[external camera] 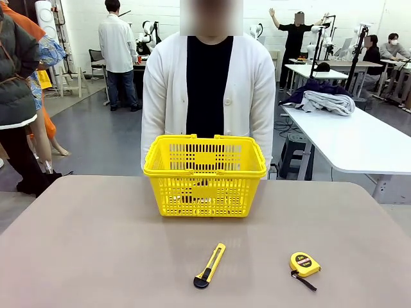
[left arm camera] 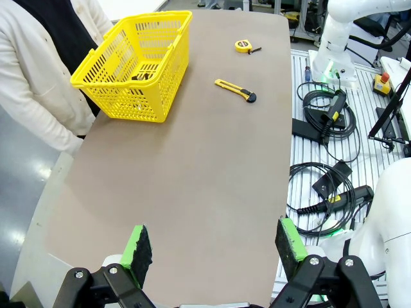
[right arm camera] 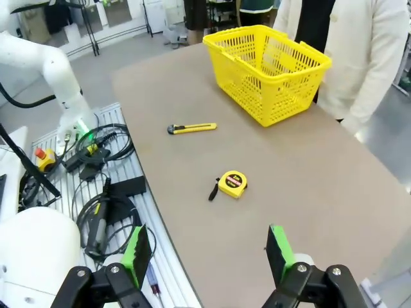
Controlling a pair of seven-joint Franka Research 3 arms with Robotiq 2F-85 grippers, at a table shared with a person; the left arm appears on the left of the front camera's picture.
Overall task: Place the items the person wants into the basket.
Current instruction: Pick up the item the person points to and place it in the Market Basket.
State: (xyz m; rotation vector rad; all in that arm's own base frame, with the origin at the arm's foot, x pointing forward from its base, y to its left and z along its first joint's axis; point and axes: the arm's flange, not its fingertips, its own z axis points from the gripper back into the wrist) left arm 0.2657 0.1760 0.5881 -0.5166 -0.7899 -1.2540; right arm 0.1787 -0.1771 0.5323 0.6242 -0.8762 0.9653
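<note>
The yellow basket [external camera: 205, 173] stands at the far middle of the table, right in front of the person [external camera: 207, 83], whose arms hang down. In the left wrist view, small dark items [left arm camera: 142, 76] lie on the floor of the basket [left arm camera: 103, 83]; I cannot tell which they are. My left gripper [left arm camera: 212, 244] is open and holds nothing, high over the table's near left end and far from the basket. My right gripper [right arm camera: 208, 250] is also open and holds nothing, above the table's near right edge, well short of the basket [right arm camera: 266, 70].
A yellow-and-black utility knife [external camera: 210, 265] [left arm camera: 235, 90] [right arm camera: 191, 128] lies near the front middle of the table. A round yellow tape measure [external camera: 304, 264] [left arm camera: 243, 45] [right arm camera: 232, 183] lies to its right. Cables and controllers [left arm camera: 327, 122] lie on the robot's base beside the table.
</note>
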